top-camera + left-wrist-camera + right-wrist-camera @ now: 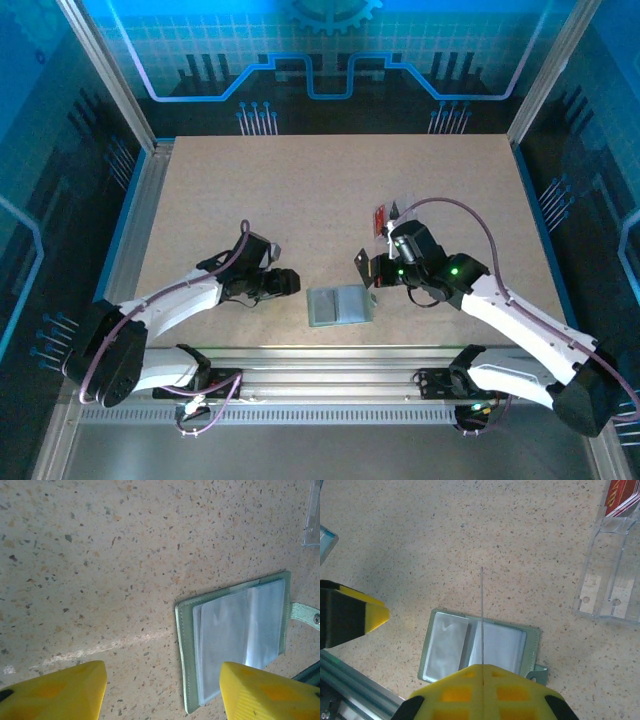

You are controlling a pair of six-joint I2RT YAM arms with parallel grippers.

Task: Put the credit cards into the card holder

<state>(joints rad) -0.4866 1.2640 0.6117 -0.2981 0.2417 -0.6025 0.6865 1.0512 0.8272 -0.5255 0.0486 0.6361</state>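
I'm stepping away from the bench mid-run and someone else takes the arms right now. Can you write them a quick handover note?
Left gripper: open, holding nothing, low over the table just left of the holder.
Right gripper: shut on the black card, held on edge above the holder.
Card holder: lies open near the table's front edge, between the arms; its pockets look empty.
Red card: sits in the clear plastic stand beyond the right gripper.
Done: black card is in hand.
Left: slide the black card into a pocket, then fetch the red card and insert it.
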